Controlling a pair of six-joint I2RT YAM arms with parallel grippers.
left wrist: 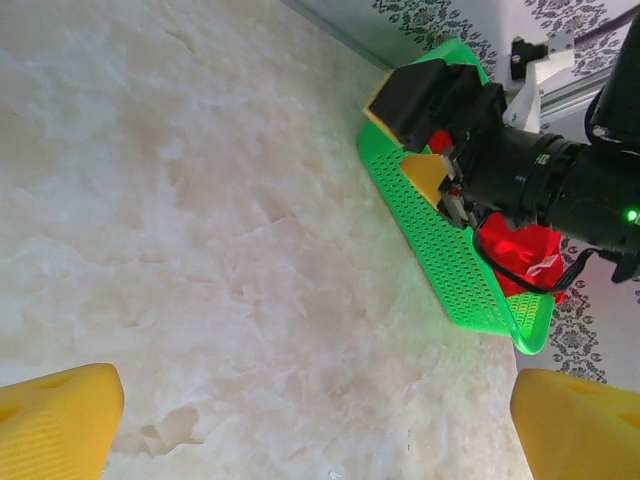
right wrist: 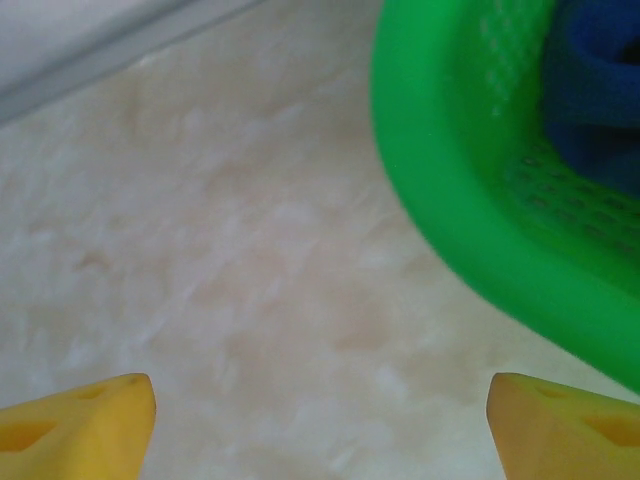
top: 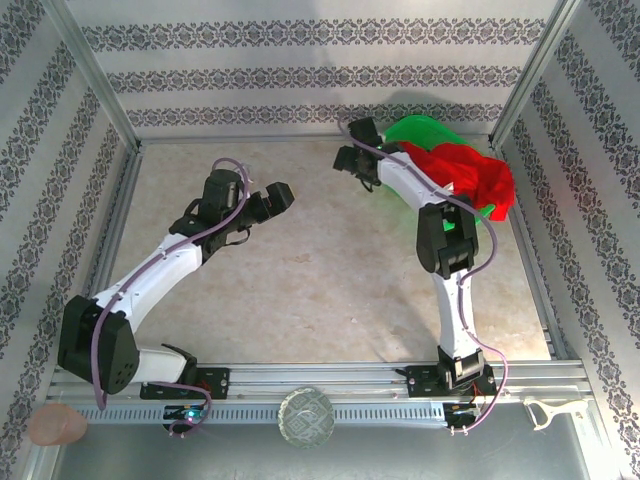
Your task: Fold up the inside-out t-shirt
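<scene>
The inside-out t-shirt (top: 478, 178) is a bright red heap lying in and over the right side of a green mesh basket (top: 424, 131) at the back right of the table. In the left wrist view the t-shirt (left wrist: 515, 246) shows red behind the basket's wall (left wrist: 450, 262). My right gripper (top: 353, 146) is open just left of the basket, low over bare table, and its arm reaches across the shirt. From the right wrist, the right gripper (right wrist: 320, 430) holds nothing and the basket rim (right wrist: 450, 210) curves close by. My left gripper (top: 272, 203) is open over mid-table, and nothing lies within the left gripper (left wrist: 320, 430).
A dark blue garment (right wrist: 595, 90) lies inside the basket. Patterned walls and metal rails (top: 120, 215) close in the pale marble tabletop (top: 320, 290). On the near ledge sit a clear round object (top: 306, 416), a pink object (top: 57, 425) and a white tool (top: 552, 410).
</scene>
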